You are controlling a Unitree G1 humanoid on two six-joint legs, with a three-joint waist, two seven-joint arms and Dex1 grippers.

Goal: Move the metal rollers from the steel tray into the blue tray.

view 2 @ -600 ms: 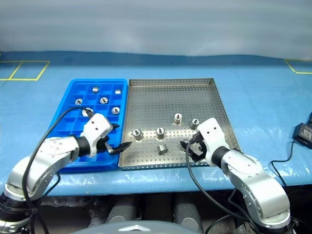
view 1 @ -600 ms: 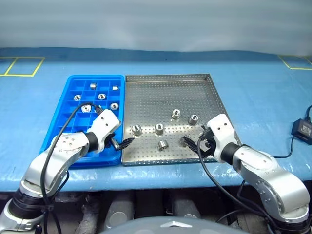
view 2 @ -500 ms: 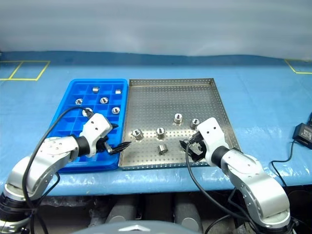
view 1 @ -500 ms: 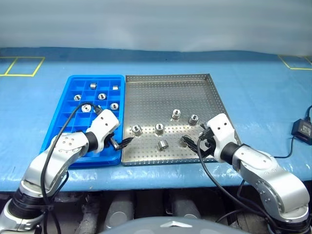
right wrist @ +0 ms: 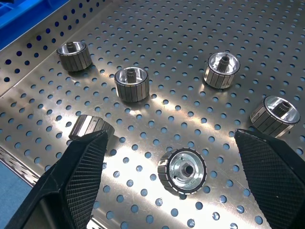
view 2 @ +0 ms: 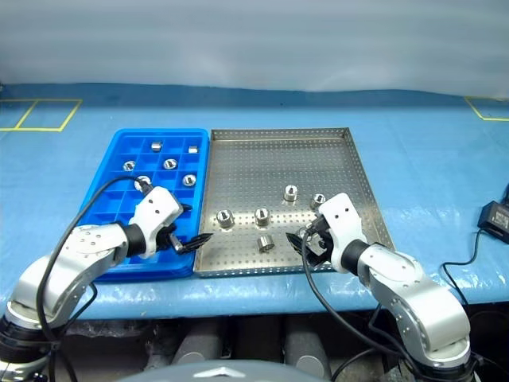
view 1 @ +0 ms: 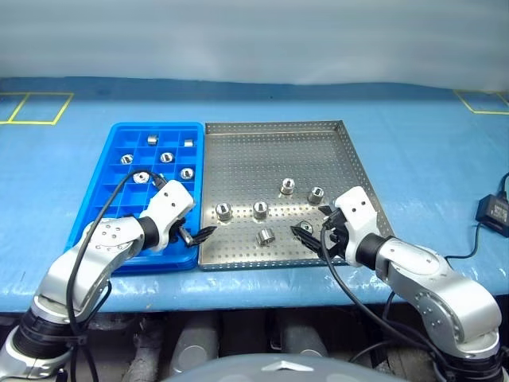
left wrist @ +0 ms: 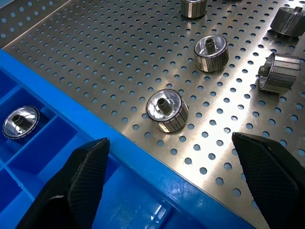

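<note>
R gripper [view 1: 312, 236] edged left, jaws wide over roller [right wrist: 182, 170], L gripper [view 1: 199, 233] open.

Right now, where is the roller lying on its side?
In the left eye view, the tipped roller lies on the steel tray near its front edge, between the open left gripper and right gripper.

No readable text, labels, brand names, numbers or signs appear anywhere in these views.
</note>
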